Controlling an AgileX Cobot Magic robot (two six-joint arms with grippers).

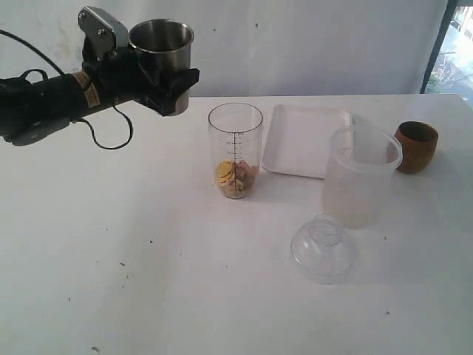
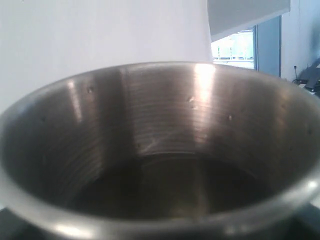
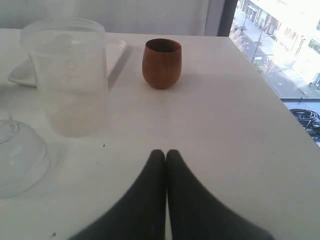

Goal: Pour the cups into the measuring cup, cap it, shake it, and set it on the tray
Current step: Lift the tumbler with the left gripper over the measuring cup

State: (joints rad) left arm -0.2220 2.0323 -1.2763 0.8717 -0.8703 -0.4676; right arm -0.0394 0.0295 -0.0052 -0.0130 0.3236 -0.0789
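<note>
My left jaws clamp the tumbler [image 1: 161, 44] upright, raised left of the measuring cup [image 1: 235, 148], which stands on the desk [image 1: 148, 281] holding pieces. The tumbler looks empty. My right jaws, pressed together on nothing, face the wooden cup [image 3: 161, 62] far right, likely next.

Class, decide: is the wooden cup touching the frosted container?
Apart. The right wrist view shows bare table between the wooden cup and the frosted container.
</note>
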